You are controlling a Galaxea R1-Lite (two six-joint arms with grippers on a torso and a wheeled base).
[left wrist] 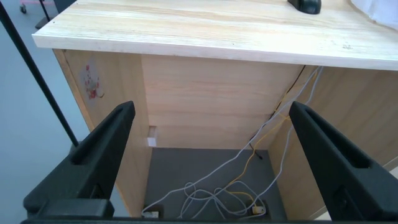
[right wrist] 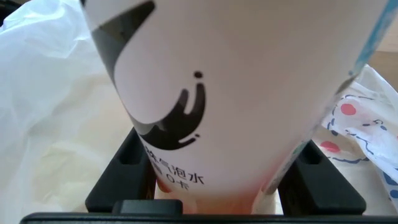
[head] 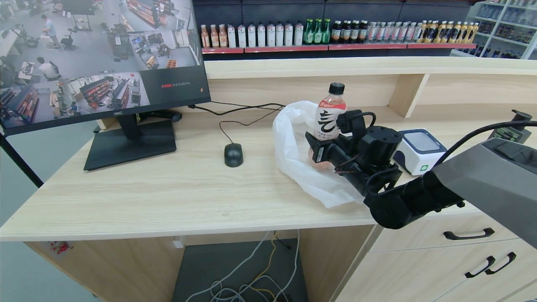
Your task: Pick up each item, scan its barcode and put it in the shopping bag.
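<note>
Currently, the right end effector (head: 321, 147) grips the bottle (head: 330, 115) upright at the bag (head: 291, 144). The left end effector (left wrist: 211, 155) is spread wide.

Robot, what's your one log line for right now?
step: bagging | right gripper: shut on bottle, upright at shopping bag | left gripper: open, facing counter front | scanner: beside bag

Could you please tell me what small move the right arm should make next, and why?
Probably lower the bottle into the shopping bag, then release: the right gripper holds it upright at the bag's open mouth, clear of the scanner.
</note>
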